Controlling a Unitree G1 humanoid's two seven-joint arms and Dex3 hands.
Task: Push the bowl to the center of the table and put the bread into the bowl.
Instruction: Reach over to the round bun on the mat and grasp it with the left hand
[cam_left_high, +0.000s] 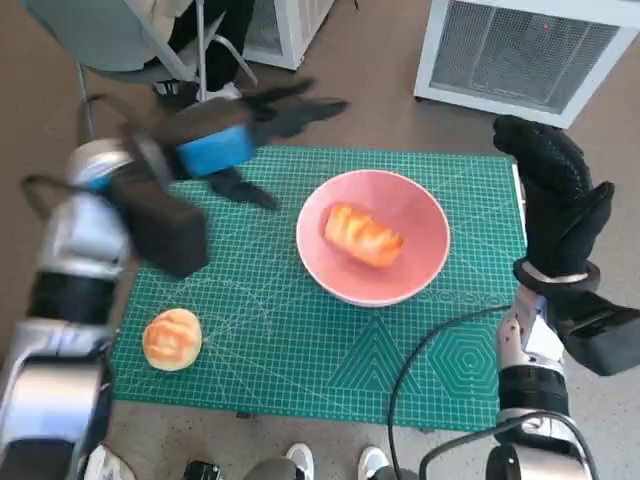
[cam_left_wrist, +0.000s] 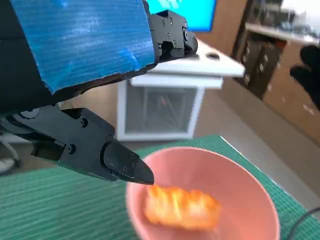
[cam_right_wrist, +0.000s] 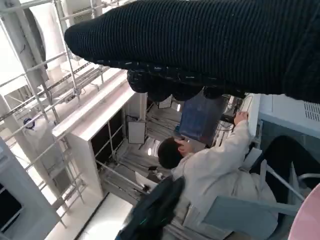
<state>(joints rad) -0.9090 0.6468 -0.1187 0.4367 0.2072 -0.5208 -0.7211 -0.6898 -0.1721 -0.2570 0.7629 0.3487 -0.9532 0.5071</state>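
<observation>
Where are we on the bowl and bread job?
Done, it seems: the pink bowl sits near the green mat's middle with a bread piece inside. Both the left hand and right hand hold nothing. A round bun lies outside the bowl.

You see a pink bowl (cam_left_high: 372, 245) holding golden-orange bread (cam_left_high: 363, 236) just beside the blue-taped black left hand (cam_left_high: 235, 140), a tan bun (cam_left_high: 172, 339), a green grid-lined mat (cam_left_high: 300, 350), and the black knitted right hand (cam_left_high: 553, 190).
</observation>
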